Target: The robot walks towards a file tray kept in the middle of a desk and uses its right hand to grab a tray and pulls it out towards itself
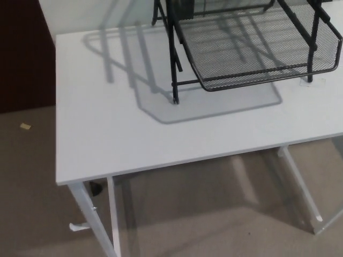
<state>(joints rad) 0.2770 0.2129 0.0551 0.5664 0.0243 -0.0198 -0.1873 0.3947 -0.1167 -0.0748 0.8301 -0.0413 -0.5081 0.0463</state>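
A black wire-mesh file tray point(252, 43) stands at the back of the white desk point(134, 134), toward the upper right of the head view. Its lowest mesh tray sticks forward out of the black frame, and the frame's front left leg point(174, 80) rests on the desk top. The upper tiers run out of the picture at the top. Neither of my hands nor any part of my arms shows.
The desk's front edge runs across the middle of the picture, with white legs point(96, 225) at lower left and lower right. Beige carpet point(32, 187) lies below and left, with a small scrap point(24, 126) on it. A dark panel point(21, 53) stands at far left.
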